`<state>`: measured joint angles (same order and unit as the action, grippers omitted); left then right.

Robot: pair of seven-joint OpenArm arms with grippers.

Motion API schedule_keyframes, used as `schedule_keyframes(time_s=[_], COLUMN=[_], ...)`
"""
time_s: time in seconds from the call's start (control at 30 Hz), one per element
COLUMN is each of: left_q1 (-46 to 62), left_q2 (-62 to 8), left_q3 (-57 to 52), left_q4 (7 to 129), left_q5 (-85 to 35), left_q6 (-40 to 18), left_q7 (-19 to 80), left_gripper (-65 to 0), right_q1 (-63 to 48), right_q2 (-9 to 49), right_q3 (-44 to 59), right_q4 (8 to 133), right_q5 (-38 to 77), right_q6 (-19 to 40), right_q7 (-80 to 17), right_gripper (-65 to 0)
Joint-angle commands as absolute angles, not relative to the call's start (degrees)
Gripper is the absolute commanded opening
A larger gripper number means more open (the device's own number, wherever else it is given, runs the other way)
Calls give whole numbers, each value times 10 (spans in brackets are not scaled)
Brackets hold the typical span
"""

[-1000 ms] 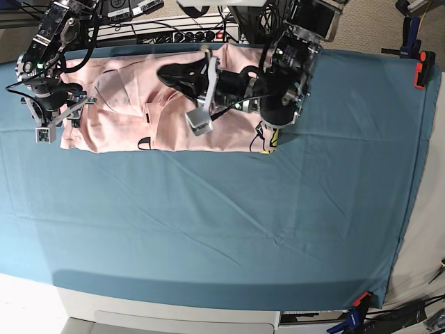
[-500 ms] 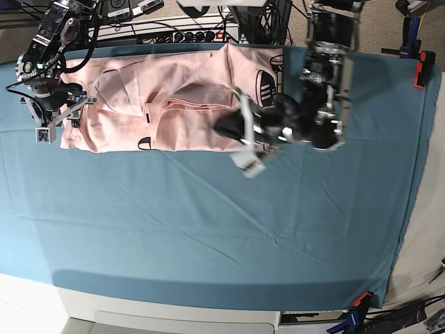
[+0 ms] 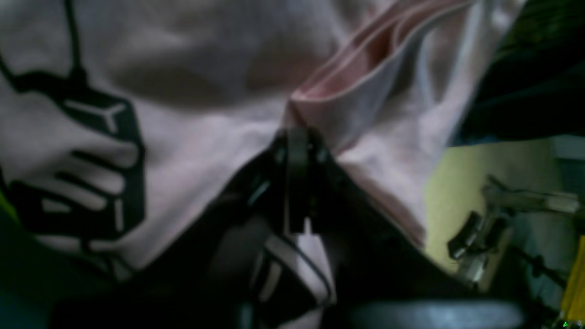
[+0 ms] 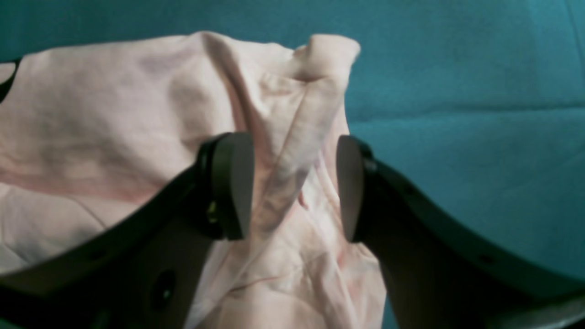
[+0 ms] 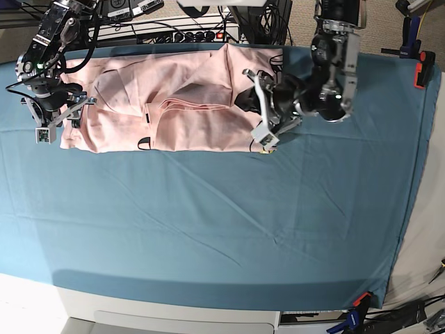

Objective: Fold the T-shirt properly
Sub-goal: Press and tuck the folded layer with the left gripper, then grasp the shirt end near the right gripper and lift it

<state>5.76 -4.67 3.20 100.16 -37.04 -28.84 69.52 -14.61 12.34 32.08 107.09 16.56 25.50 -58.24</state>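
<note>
T-shirt (image 5: 174,104): soft matt pink cotton, creased. Table cloth (image 5: 208,229): matt teal fabric.

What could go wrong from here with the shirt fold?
1. The left gripper is shut on a thin edge of the T-shirt; that small pinch may slip if it pulls.
2. The right gripper is open with a bunched ridge of fabric between its pads; closing there could grab several layers and leave a lumpy fold.
3. The shirt lies wrinkled near the table cloth's far edge, so dragging could push it off.
</note>
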Motion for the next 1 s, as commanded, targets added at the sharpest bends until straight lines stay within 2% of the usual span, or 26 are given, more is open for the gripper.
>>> schedule_keyframes(time_s=[0.0, 0.17, 0.37, 0.6, 0.67, 0.77, 0.9, 0.97], left_q1=[51, 55, 67, 63, 56, 51, 51, 51], left_q2=[-44, -44, -12, 27, 31, 30, 26, 23], left_q3=[41, 109, 199, 274, 276, 271, 272, 272], left_q4=[1012, 1011, 1011, 1012, 1012, 1012, 1012, 1012], left_q5=[-364, -281, -313, -436, -445, -446, -446, -450], left_q6=[-280, -246, -234, -329, -343, -346, -353, -384], left_q7=[674, 644, 650, 671, 687, 703, 713, 721], left_gripper=[-650, -650, -650, -650, -650, -650, -650, -644], right_q1=[-141, -141, -141, -141, -141, -139, -113, -89], right_q2=[131, 131, 131, 132, 132, 141, 186, 210], right_q3=[323, 323, 323, 323, 324, 324, 328, 338], right_q4=[1080, 1080, 1080, 1080, 1080, 1078, 1035, 993], right_q5=[171, 171, 171, 171, 171, 153, 130, 144], right_q6=[255, 255, 255, 255, 254, 220, 220, 220], right_q7=[-569, -567, -568, -568, -568, -570, -569, -573], right_gripper=[-356, -356, -356, -356, -356, -355, -246, -238])
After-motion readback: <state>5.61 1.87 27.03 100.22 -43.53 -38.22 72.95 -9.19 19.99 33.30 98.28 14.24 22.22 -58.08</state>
